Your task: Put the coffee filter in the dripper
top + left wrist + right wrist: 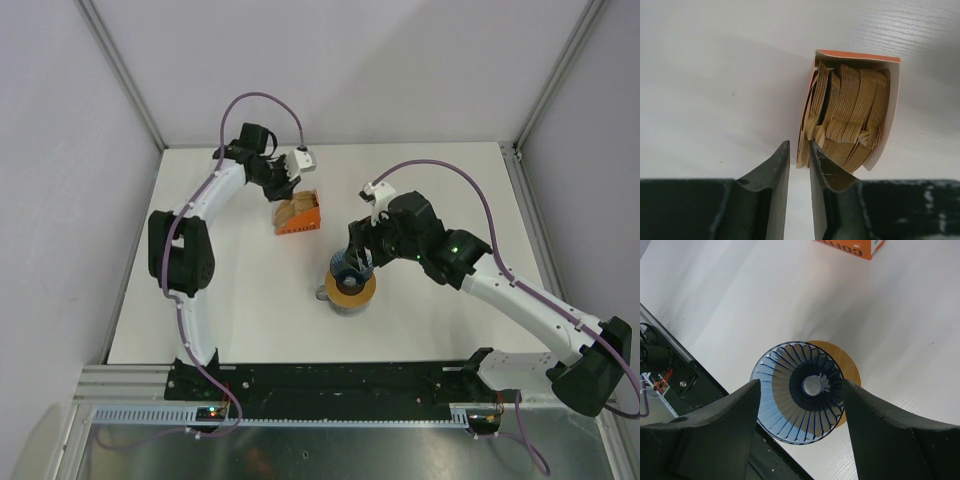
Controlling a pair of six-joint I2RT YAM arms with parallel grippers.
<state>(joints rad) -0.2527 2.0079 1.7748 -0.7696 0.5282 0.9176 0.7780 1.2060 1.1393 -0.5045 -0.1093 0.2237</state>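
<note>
Tan paper coffee filters (pixel 850 115) stand in one orange cardboard box (pixel 310 215) on a white table (pixel 230 300) between pale walls. The left wrist and top external views show the left gripper (pixel 799 147), jaws a slit apart at the stack's edge, grip indeterminable. Right of the box, the right gripper (pixel 801 382) clasps one blue translucent ribbed dripper (pixel 785 405) partly over one grey orange-ringed cup (pixel 350 292).

Tan coffee filter (pixel 850 115) sheets stand packed in an orange box (pixel 855 54); the blue ribbed dripper (pixel 785 410) faces mouth-up, well apart.
</note>
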